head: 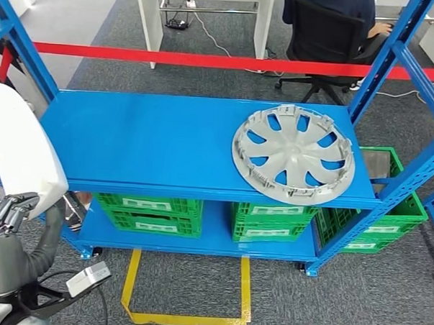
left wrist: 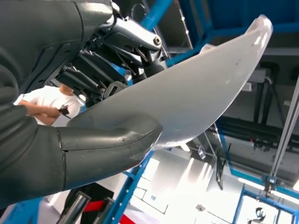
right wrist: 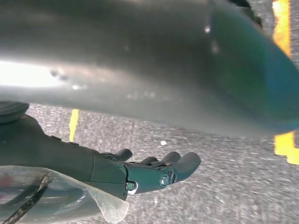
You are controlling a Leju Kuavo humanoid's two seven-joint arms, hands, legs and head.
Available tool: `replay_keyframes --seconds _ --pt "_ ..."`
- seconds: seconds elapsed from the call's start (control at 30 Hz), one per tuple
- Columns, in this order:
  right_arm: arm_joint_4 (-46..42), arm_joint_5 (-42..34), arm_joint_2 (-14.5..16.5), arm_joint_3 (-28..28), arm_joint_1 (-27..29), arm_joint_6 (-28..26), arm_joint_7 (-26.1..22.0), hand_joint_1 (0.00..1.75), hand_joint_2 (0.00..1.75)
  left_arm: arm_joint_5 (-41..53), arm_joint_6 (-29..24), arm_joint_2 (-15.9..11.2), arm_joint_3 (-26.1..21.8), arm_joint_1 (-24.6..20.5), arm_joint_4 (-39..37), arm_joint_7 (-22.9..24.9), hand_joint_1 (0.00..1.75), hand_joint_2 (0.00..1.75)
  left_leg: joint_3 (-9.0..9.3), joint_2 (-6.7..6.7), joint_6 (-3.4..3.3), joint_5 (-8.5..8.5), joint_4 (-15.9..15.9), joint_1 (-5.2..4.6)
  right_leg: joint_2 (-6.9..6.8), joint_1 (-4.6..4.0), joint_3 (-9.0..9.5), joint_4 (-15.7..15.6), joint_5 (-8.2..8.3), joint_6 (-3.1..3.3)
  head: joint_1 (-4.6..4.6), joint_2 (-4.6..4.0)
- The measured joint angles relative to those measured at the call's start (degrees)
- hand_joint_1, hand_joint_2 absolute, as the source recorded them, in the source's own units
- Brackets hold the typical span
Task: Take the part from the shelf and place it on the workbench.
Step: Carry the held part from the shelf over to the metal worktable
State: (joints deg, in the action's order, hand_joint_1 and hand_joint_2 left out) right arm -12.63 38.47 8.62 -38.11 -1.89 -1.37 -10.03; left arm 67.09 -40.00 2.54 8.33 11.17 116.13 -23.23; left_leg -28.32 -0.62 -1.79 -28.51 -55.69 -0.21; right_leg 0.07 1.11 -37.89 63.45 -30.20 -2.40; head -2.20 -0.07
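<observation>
My left hand (left wrist: 105, 93) grips the white part (head: 16, 150) at its edge, thumb under, fingers over, raised at my left beside the shelf (head: 150, 141). It looks a thin, stiff, light, smooth shell, likely to slip, so I hold the rim. My right hand (right wrist: 141, 170) hangs empty, fingers loosely extended above the floor.

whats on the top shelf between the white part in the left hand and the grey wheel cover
Nothing: in the head view the blue shelf top is bare between the white part, gripped by the left hand, and the grey wheel cover lying flat towards its right end.
</observation>
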Motion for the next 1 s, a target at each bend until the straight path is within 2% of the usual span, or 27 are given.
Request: replay_keyframes --seconds 0.03,0.07,0.1,0.13,0.17,0.2,0.23,0.27,0.3,0.33,0.4,0.43,0.47,0.5,0.57,0.6,0.63,0.67,0.7,0.73,0.77,0.8,0.83,0.9,0.93,0.97,1.0 --pt "0.00 0.17 0.04 0.01 -0.02 -0.20 0.03 0.00 0.00 -0.51 0.00 0.02 -0.43 0.57 0.27 -0.43 1.75 1.75 -0.83 -0.06 -0.25 0.66 -0.05 -0.08 -0.03 -0.02 -0.85 3.48 -2.98 -0.09 -0.10 0.00" --pt "0.00 0.31 0.10 0.01 -0.05 -0.39 0.04 0.00 0.00 -1.03 0.00 0.03 -0.94 1.15 0.51 -0.85 1.75 1.75 -1.70 -0.14 -0.35 1.31 -0.14 -0.19 -0.04 -0.01 -1.41 7.02 -4.99 -0.16 -0.13 0.00" --pt "0.00 0.43 0.18 0.01 -0.06 -0.61 0.06 0.00 0.00 -1.53 0.00 0.05 -1.49 1.70 0.75 -1.27 1.75 1.75 -2.65 -0.19 -0.39 1.95 -0.27 -0.30 -0.04 -0.01 -1.47 9.67 -5.70 -0.21 -0.14 0.00" --pt "0.00 0.53 0.26 0.00 -0.06 -0.82 0.10 0.00 0.00 -1.96 0.00 0.07 -2.04 2.17 0.97 -1.63 1.75 1.75 -3.57 -0.22 -0.39 2.51 -0.44 -0.39 -0.05 -0.02 -0.87 10.78 -5.20 -0.22 -0.15 0.00" --pt "0.00 0.65 0.36 -0.01 -0.07 -1.05 0.15 0.00 0.00 -2.45 0.00 0.08 -2.63 2.63 1.24 -2.03 1.75 1.75 -4.48 -0.23 -0.33 3.03 -0.68 -0.45 -0.05 -0.04 0.80 9.69 -3.71 -0.12 -0.15 0.00" --pt "0.00 0.80 0.46 -0.01 -0.12 -1.29 0.19 0.00 0.00 -3.02 0.00 0.10 -3.28 3.10 1.57 -2.45 1.75 1.75 -5.25 -0.23 -0.21 3.48 -0.98 -0.50 -0.05 -0.09 3.45 6.65 -2.14 0.11 -0.16 0.00" --pt "0.00 1.01 0.57 -0.01 -0.25 -1.56 0.23 0.00 0.00 -3.67 0.00 0.14 -4.01 3.58 1.98 -2.89 1.75 1.75 -5.93 -0.22 -0.01 3.90 -1.31 -0.59 -0.07 -0.23 6.72 2.22 -1.55 0.43 -0.17 0.00" --pt "0.00 1.20 0.73 -0.01 -0.44 -1.81 0.27 0.00 0.00 -4.29 0.00 0.16 -4.77 4.00 2.40 -3.30 1.75 1.75 -6.51 -0.23 0.24 4.36 -1.63 -0.65 -0.10 -0.35 9.84 -2.29 -1.52 0.74 -0.14 0.00" --pt "0.00 1.35 0.88 0.00 -0.61 -1.99 0.31 0.00 0.00 -4.80 -0.01 0.19 -5.45 4.30 2.76 -3.62 1.75 1.75 -6.85 -0.25 0.51 4.85 -1.84 -0.68 -0.09 -0.51 11.79 -5.59 -1.99 1.00 -0.11 0.00" --pt "0.00 1.45 1.05 0.01 -0.75 -2.13 0.33 0.00 0.00 -5.11 -0.01 0.20 -6.02 4.50 3.05 -3.81 1.75 1.75 -7.13 -0.26 0.83 5.36 -1.91 -0.63 -0.09 -0.69 12.68 -7.47 -2.54 1.23 -0.09 0.00" --pt "0.04 1.52 1.39 0.01 -0.81 -2.22 0.36 0.00 0.00 -5.43 -0.02 0.19 -6.89 4.82 3.43 -4.02 1.75 1.75 -7.42 -0.18 1.50 6.06 -1.86 -0.44 -0.17 -0.71 11.98 -7.98 -1.90 1.81 -0.12 0.00" --pt "0.08 1.55 1.57 0.01 -0.87 -2.32 0.37 0.00 0.00 -5.62 -0.02 0.19 -7.34 5.07 3.63 -4.10 1.75 1.75 -7.73 -0.05 1.94 5.22 -2.27 -0.33 -0.31 -0.62 11.48 -8.05 -1.29 2.25 -0.09 0.00" --pt "0.12 1.59 1.71 0.01 -0.93 -2.41 0.37 0.00 0.00 -5.83 -0.02 0.20 -7.79 5.34 3.83 -4.18 1.75 1.75 -8.18 0.08 2.38 3.21 -3.57 -0.19 -0.44 -0.48 10.84 -8.17 -0.58 2.68 0.03 0.00" --pt "0.15 1.64 1.87 0.01 -1.01 -2.52 0.38 0.00 0.00 -6.11 -0.02 0.20 -8.25 5.59 4.01 -4.22 1.75 1.75 -8.77 0.20 2.79 0.24 -5.91 0.04 -0.56 -0.38 10.10 -8.21 0.13 2.99 0.15 0.00" --pt "0.15 1.79 2.08 0.01 -1.09 -2.73 0.38 0.00 0.00 -6.70 -0.02 0.19 -9.05 6.00 4.21 -4.31 1.75 1.75 -9.89 0.25 3.48 -5.45 -13.00 0.52 -0.65 -0.36 8.58 -8.12 1.52 3.18 0.39 0.00" --pt "0.15 1.87 2.14 0.01 -1.09 -2.80 0.40 0.00 0.00 -6.93 -0.02 0.17 -9.38 6.16 4.23 -4.35 1.75 1.75 -10.03 0.25 3.74 -6.46 -16.05 0.75 -0.69 -0.34 7.81 -8.02 2.22 3.09 0.41 0.00" --pt "0.15 1.94 2.19 0.01 -1.09 -2.85 0.42 0.00 0.00 -7.08 -0.02 0.15 -9.67 6.31 4.23 -4.40 1.75 1.75 -9.58 0.25 3.98 -5.95 -17.77 0.98 -0.73 -0.28 6.96 -7.82 2.91 2.93 0.41 0.00" --pt "0.15 2.00 2.23 0.01 -1.09 -2.88 0.44 0.00 0.00 -7.16 -0.02 0.14 -9.89 6.43 4.25 -4.47 1.75 1.75 -8.27 0.26 4.19 -4.35 -17.48 1.20 -0.75 -0.17 6.05 -7.54 3.55 2.71 0.41 0.00" --pt "0.15 2.04 2.30 0.01 -1.10 -2.90 0.46 0.00 0.00 -7.18 -0.02 0.11 -10.03 6.49 4.27 -4.52 1.75 1.75 -5.98 0.27 4.37 -2.51 -15.04 1.42 -0.75 -0.02 5.04 -7.18 4.08 2.40 0.42 0.00" --pt "0.14 2.07 2.37 0.01 -1.12 -2.93 0.48 0.00 0.00 -7.22 -0.02 0.09 -10.16 6.51 4.31 -4.58 1.75 1.75 -2.99 0.39 4.57 -1.53 -11.06 1.63 -0.72 0.06 4.13 -6.75 4.54 2.03 0.44 0.00" --pt "0.13 2.09 2.43 0.01 -1.17 -2.97 0.49 0.00 0.00 -7.25 -0.02 0.07 -10.24 6.52 4.36 -4.62 1.75 1.75 0.06 0.60 4.56 -1.54 -6.59 1.65 -0.67 0.09 3.42 -6.34 4.92 1.63 0.47 0.00" --pt "0.12 2.10 2.47 0.01 -1.22 -3.01 0.49 0.00 0.00 -7.29 -0.02 0.05 -10.31 6.53 4.43 -4.63 1.75 1.75 2.29 0.79 4.30 -2.21 -2.94 1.62 -0.62 0.07 2.93 -6.03 5.35 1.19 0.50 0.00" --pt "0.11 2.10 2.49 0.01 -1.27 -3.04 0.49 0.00 0.00 -7.32 -0.02 0.04 -10.37 6.53 4.48 -4.64 1.75 1.75 3.45 0.97 3.89 -3.05 -0.73 1.48 -0.57 0.02 2.61 -5.90 5.84 0.77 0.51 0.00" --pt "0.13 2.07 2.50 0.01 -1.22 -3.03 0.47 0.00 0.00 -7.33 -0.02 0.03 -10.41 6.56 4.56 -4.59 1.75 1.75 3.06 0.93 2.52 -2.98 0.07 1.17 -0.50 0.17 2.18 -6.11 6.97 -0.10 0.51 0.00" --pt "0.15 2.03 2.50 0.01 -1.17 -3.02 0.45 0.00 0.00 -7.33 -0.02 0.02 -10.41 6.55 4.56 -4.52 1.75 1.75 2.40 0.79 1.91 -2.41 0.01 1.10 -0.44 0.31 1.82 -6.05 6.82 -0.41 0.51 0.00" --pt "0.18 1.98 2.50 0.01 -1.10 -3.01 0.43 0.00 0.00 -7.31 -0.01 0.02 -10.41 6.54 4.56 -4.41 1.75 1.75 1.60 0.65 1.26 -1.72 0.03 1.07 -0.37 0.42 1.19 -5.16 5.42 -0.63 0.42 0.00" --pt "0.20 1.94 2.50 0.01 -1.04 -2.99 0.40 0.00 0.00 -7.30 -0.01 0.00 -10.40 6.54 4.56 -4.28 1.75 1.75 0.67 0.50 0.73 -0.95 0.09 1.06 -0.31 0.46 0.36 -3.13 2.84 -0.70 0.29 0.00"
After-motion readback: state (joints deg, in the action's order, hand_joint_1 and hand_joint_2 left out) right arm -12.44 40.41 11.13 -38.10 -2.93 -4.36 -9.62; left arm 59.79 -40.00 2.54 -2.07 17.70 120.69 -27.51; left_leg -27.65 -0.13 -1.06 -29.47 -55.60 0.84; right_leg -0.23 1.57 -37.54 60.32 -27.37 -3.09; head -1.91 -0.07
